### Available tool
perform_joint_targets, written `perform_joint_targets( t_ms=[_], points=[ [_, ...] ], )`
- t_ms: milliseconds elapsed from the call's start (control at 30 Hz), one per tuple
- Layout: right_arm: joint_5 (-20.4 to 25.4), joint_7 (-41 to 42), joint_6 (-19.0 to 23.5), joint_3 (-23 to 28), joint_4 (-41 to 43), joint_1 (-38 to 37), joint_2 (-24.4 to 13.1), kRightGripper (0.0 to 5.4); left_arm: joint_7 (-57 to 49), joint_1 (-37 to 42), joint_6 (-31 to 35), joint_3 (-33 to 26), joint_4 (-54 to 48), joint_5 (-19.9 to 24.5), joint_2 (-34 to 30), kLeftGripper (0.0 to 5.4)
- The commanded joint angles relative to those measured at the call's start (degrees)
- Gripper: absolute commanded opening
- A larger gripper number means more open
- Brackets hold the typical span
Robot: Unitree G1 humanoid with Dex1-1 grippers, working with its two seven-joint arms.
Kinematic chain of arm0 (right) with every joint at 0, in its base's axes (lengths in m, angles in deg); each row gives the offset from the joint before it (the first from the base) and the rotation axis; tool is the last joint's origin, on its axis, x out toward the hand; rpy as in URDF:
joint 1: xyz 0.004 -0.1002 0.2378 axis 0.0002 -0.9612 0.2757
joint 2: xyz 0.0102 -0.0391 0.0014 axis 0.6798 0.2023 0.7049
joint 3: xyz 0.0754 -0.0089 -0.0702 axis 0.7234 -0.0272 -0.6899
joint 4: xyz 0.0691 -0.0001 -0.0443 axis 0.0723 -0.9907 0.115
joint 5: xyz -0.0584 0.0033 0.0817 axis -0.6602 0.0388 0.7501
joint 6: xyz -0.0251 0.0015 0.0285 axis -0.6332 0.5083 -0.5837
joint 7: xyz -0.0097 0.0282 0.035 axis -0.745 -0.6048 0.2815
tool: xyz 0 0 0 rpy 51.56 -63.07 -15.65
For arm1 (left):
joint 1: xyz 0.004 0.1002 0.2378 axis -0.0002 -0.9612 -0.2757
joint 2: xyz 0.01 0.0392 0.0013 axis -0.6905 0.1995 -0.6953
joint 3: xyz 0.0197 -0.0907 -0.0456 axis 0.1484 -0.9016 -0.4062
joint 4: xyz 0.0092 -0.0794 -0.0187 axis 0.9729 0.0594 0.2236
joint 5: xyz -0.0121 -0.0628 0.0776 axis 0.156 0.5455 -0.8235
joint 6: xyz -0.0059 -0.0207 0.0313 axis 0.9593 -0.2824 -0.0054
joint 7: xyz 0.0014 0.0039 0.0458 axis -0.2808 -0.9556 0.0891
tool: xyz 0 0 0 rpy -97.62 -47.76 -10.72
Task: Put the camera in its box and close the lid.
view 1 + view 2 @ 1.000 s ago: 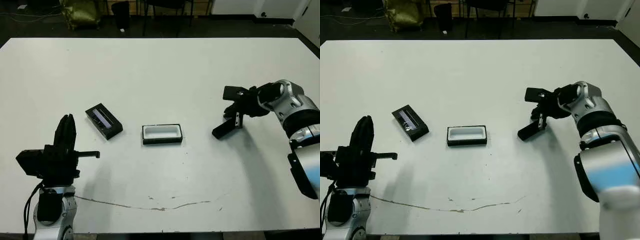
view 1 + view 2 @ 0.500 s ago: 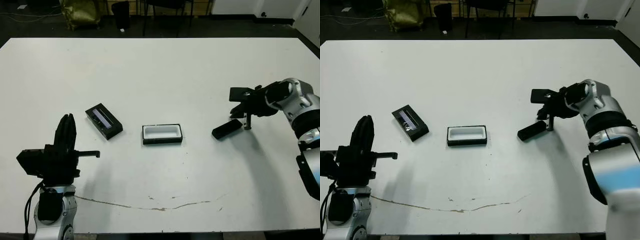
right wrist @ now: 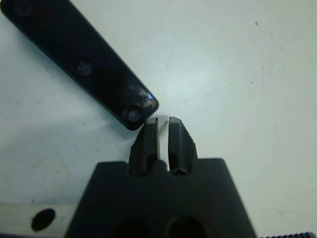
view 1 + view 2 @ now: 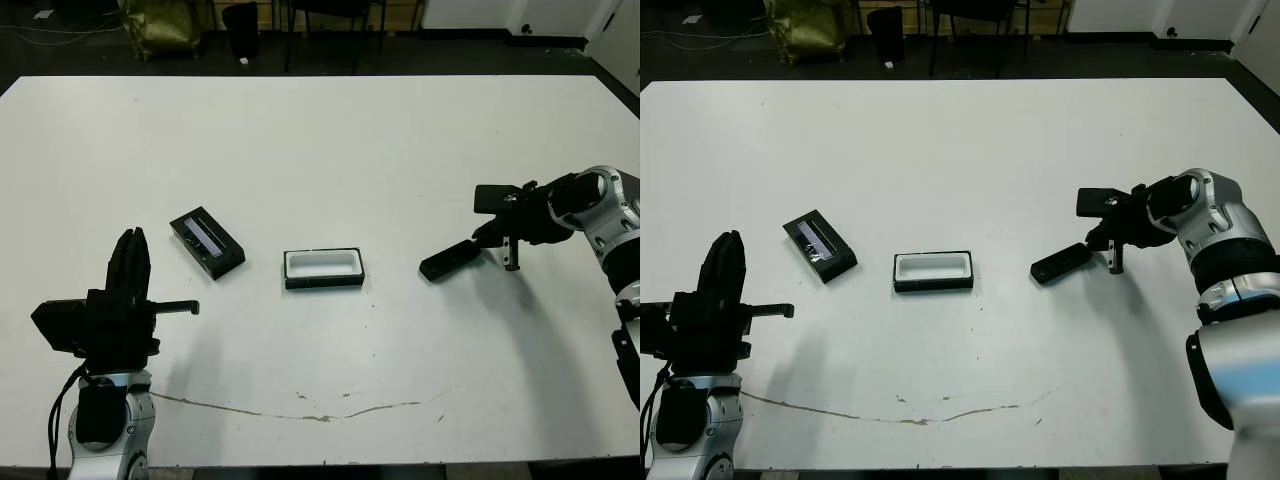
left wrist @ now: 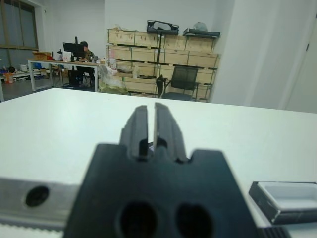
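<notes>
The camera [image 4: 447, 260] lies flat on the white table [image 4: 320, 140], right of centre, set at a slant with its far end toward the right gripper [image 4: 510, 262]; in the right wrist view it shows as a slim black bar with small round marks along its face and a bluish-white glint near the end closest to the fingers [image 3: 151, 141]; that end sits just beyond the fingertips, and whether they touch it cannot be told; the jaws of the right gripper are drawn together with only a thin slit between them and hold nothing. To the left of the camera, well apart, the box [image 4: 323, 268] rests near the middle of the table, its white lining facing up and nothing inside it; further left again the lid [image 4: 207, 242] lies flat at an angle, separate from the box, its pale strip running along its top. The left gripper [image 4: 130, 262] hangs over the near left part of the table, well away from the lid; its jaws are likewise nearly closed, a narrow gap showing between the fingers in the left wrist view, with nothing gripped; a corner of the box [image 5: 286, 200] shows at the edge of that view.
</notes>
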Motion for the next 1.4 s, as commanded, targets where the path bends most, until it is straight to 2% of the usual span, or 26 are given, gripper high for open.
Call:
perform_joint_targets(
  t_ms=[33,200,433,633,733,833,1100,1233,1400],
  points=[
    [0.0,1.2,0.9,-0.5,1.1,-2.0,-0.6,0.00,0.1,-0.7,0.4,-0.3,0.5,-0.2,-0.3,0.01],
    [-0.2,1.5,0.7,-1.0,2.2,-3.0,-0.9,0.00,0.7,-0.5,-0.3,-0.4,1.0,0.2,-0.4,0.01],
    [0.4,4.2,3.5,-0.9,4.7,-3.6,-1.6,0.00,-0.5,-1.0,2.1,-0.2,-0.9,-0.7,0.1,0.01],
    [2.6,7.7,7.0,0.3,7.6,-4.1,-2.4,0.00,0.3,-0.5,0.2,-0.5,0.6,-0.1,-0.1,0.01],
    [3.3,9.3,6.8,0.6,12.0,-5.1,-3.8,0.00,0.0,-0.6,0.3,-0.3,0.4,-0.8,-0.1,0.01],
    [5.4,12.2,8.4,1.4,15.5,-6.1,-4.7,0.00,0.5,-0.4,-0.3,-0.4,1.0,0.1,0.0,0.01],
    [12.3,19.9,14.8,3.1,27.6,-10.6,-7.6,0.00,0.8,-0.5,0.7,-0.3,0.5,0.5,-0.3,0.01],
    [12.4,20.6,17.2,2.6,37.6,-14.0,-9.9,0.00,1.7,0.1,-1.5,-0.6,2.2,0.7,-0.3,0.01],
    [13.1,24.6,20.5,-0.5,42.8,-12.7,-12.7,0.00,2.0,0.2,-2.0,-0.6,2.3,0.4,-0.5,0.01]
  ],
)
